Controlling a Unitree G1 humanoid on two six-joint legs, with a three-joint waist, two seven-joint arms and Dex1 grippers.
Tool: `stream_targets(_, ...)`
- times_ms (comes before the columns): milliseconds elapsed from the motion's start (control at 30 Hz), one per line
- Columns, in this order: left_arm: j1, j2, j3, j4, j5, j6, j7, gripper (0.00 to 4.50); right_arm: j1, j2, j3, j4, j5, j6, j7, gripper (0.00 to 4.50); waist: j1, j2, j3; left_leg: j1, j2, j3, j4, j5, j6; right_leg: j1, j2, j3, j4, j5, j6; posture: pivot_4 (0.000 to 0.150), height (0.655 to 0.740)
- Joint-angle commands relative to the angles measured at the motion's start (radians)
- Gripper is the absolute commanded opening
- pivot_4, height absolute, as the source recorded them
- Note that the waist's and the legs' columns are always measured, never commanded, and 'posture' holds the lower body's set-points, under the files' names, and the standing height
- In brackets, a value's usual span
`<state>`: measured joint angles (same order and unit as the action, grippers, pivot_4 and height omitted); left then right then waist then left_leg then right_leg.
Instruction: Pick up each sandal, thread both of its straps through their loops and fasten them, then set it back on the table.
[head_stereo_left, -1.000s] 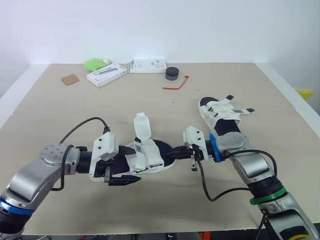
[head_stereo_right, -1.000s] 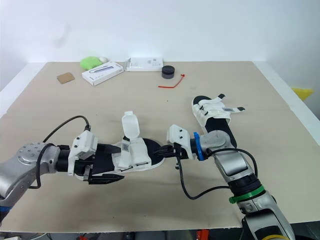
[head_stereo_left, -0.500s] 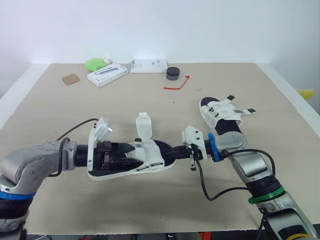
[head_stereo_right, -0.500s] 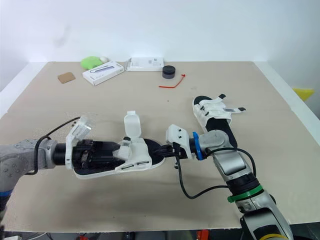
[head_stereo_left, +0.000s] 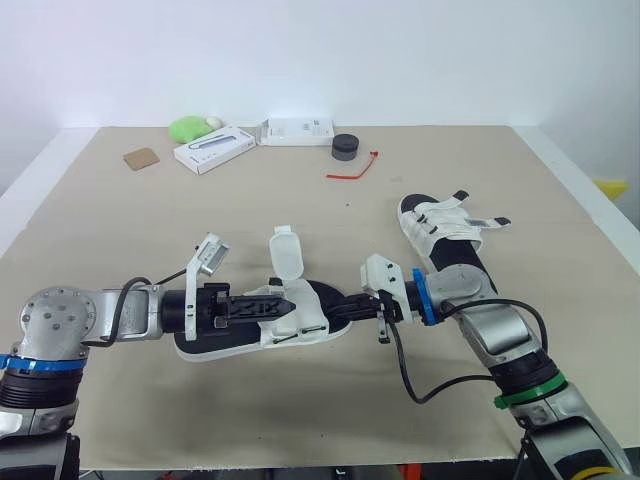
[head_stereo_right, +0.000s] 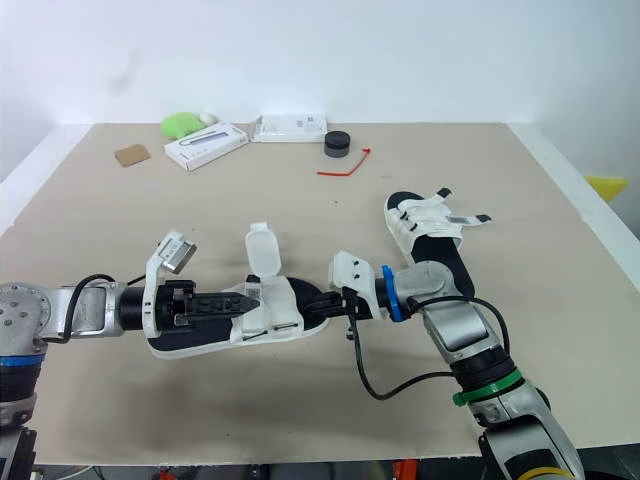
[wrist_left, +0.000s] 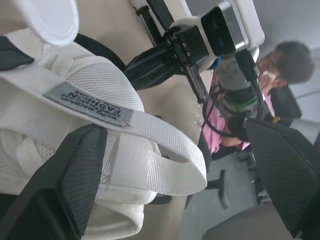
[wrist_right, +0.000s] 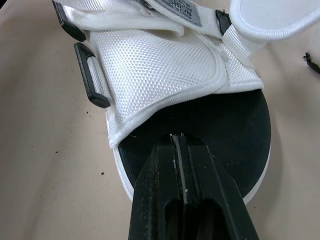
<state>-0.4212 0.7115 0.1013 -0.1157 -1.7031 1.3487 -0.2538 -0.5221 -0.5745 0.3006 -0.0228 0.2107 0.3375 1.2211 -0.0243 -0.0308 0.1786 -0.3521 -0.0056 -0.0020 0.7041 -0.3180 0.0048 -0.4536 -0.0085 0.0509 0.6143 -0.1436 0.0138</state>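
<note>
A sandal (head_stereo_left: 322, 305) with a black footbed, white sole and white straps lies at the table's middle. One strap flap (head_stereo_left: 287, 250) stands upright. My left gripper (head_stereo_left: 268, 305) reaches along the footbed from the left and is open, its fingers (wrist_left: 75, 180) wide apart on either side of the white woven strap (wrist_left: 150, 150). My right gripper (head_stereo_left: 347, 303) comes in from the right, shut, with its fingers (wrist_right: 182, 200) together over the footbed at that end. A second sandal (head_stereo_left: 445, 235) lies on the table to the right, its straps sticking out to its right.
Along the far edge lie two white boxes (head_stereo_left: 213, 149) (head_stereo_left: 297, 131), a green object (head_stereo_left: 190, 127), a black round container (head_stereo_left: 345, 147), a red tie (head_stereo_left: 352, 168) and a brown card (head_stereo_left: 141, 158). A seated person (wrist_left: 280, 65) is in the left wrist view.
My left gripper has left the sandal's near side, turned, and stretched out along the footbed to the strap with its fingers open. The right gripper has stayed at the sandal's other end.
</note>
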Motion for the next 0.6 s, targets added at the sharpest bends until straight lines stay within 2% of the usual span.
stream_targets(33, -0.011, -0.027, -0.036, 0.038, -0.141, -0.072, 0.142, 4.48, -0.009, -0.004, -0.010, -0.030, 0.009, -0.010, 0.005, 0.00, 0.001, 0.000, 0.000, 0.000, 0.000, 0.000, 0.000, 0.000, 0.000, 0.000, 0.000, 0.000, 0.000, 0.000, 0.000, 0.150, 0.7400)
stream_targets(133, -0.022, -0.032, -0.064, 0.042, -0.220, -0.111, 0.203, 4.48, -0.005, -0.008, -0.009, -0.034, 0.010, -0.009, 0.007, 0.00, 0.001, 0.000, 0.000, 0.000, -0.001, 0.000, 0.000, 0.001, -0.001, 0.000, -0.001, 0.000, 0.000, 0.001, 0.000, 0.150, 0.7400)
stream_targets(233, -0.027, -0.031, -0.091, 0.053, -0.264, -0.137, 0.262, 3.72, -0.006, -0.009, -0.009, -0.035, 0.009, -0.011, 0.008, 0.00, 0.001, 0.000, 0.000, 0.000, -0.002, -0.001, 0.000, 0.001, -0.002, 0.000, -0.002, -0.001, 0.000, 0.001, 0.000, 0.150, 0.7400)
stream_targets(300, -0.028, -0.030, -0.099, 0.054, -0.269, -0.141, 0.275, 2.63, -0.007, -0.009, -0.010, -0.035, 0.009, -0.012, 0.008, 0.00, 0.001, 0.000, 0.000, 0.000, -0.002, -0.001, 0.000, 0.001, -0.002, 0.000, -0.001, -0.001, 0.000, 0.000, 0.000, 0.150, 0.7400)
stream_targets(333, -0.028, -0.030, -0.101, 0.054, -0.269, -0.140, 0.276, 2.49, -0.007, -0.009, -0.010, -0.036, 0.010, -0.011, 0.008, 0.00, 0.001, 0.000, 0.000, 0.000, -0.002, -0.001, 0.000, 0.001, -0.002, 0.000, -0.001, -0.001, 0.000, 0.000, 0.000, 0.150, 0.7400)
stream_targets(367, -0.026, -0.035, -0.100, 0.057, -0.269, -0.142, 0.280, 2.15, -0.007, -0.010, -0.010, -0.036, 0.009, -0.011, 0.008, 0.00, 0.001, 0.000, 0.000, 0.000, -0.002, -0.001, 0.000, 0.001, -0.002, 0.000, -0.001, -0.001, 0.000, 0.000, 0.000, 0.150, 0.7400)
stream_targets(433, -0.026, -0.037, -0.102, 0.063, -0.269, -0.143, 0.286, 1.27, -0.005, -0.010, -0.010, -0.038, 0.009, -0.011, 0.008, 0.00, 0.001, 0.000, 0.000, 0.000, -0.003, -0.001, 0.000, 0.001, -0.002, 0.000, -0.001, -0.001, 0.000, 0.000, 0.000, 0.150, 0.7400)
stream_targets(467, -0.024, -0.043, -0.099, 0.071, -0.269, -0.144, 0.291, 0.99, -0.004, -0.010, -0.010, -0.039, 0.009, -0.011, 0.008, 0.00, 0.001, 0.000, 0.000, 0.000, -0.003, -0.001, 0.000, 0.001, -0.002, 0.000, -0.001, -0.001, 0.000, 0.000, 0.000, 0.150, 0.7400)
stream_targets(500, -0.024, -0.044, -0.098, 0.077, -0.269, -0.145, 0.297, 0.38, -0.003, -0.011, -0.010, -0.040, 0.009, -0.011, 0.008, 0.00, 0.001, 0.000, 0.000, 0.000, -0.003, -0.001, 0.000, 0.001, -0.003, 0.000, -0.001, -0.001, 0.000, 0.000, 0.000, 0.150, 0.7400)
stream_targets(533, -0.025, -0.041, -0.098, 0.080, -0.269, -0.145, 0.301, 0.09, -0.002, -0.011, -0.010, -0.041, 0.010, -0.011, 0.008, 0.00, 0.001, 0.000, 0.000, 0.000, -0.003, -0.001, 0.000, 0.002, -0.003, 0.000, -0.001, -0.001, 0.000, 0.000, 0.000, 0.150, 0.7400)
stream_targets(600, -0.026, -0.039, -0.096, 0.086, -0.269, -0.142, 0.306, 0.09, -0.001, -0.012, -0.010, -0.041, 0.010, -0.012, 0.008, 0.00, 0.001, 0.000, 0.000, 0.000, -0.004, -0.001, 0.000, 0.002, -0.003, 0.000, -0.001, -0.001, 0.000, 0.000, 0.000, 0.150, 0.7400)
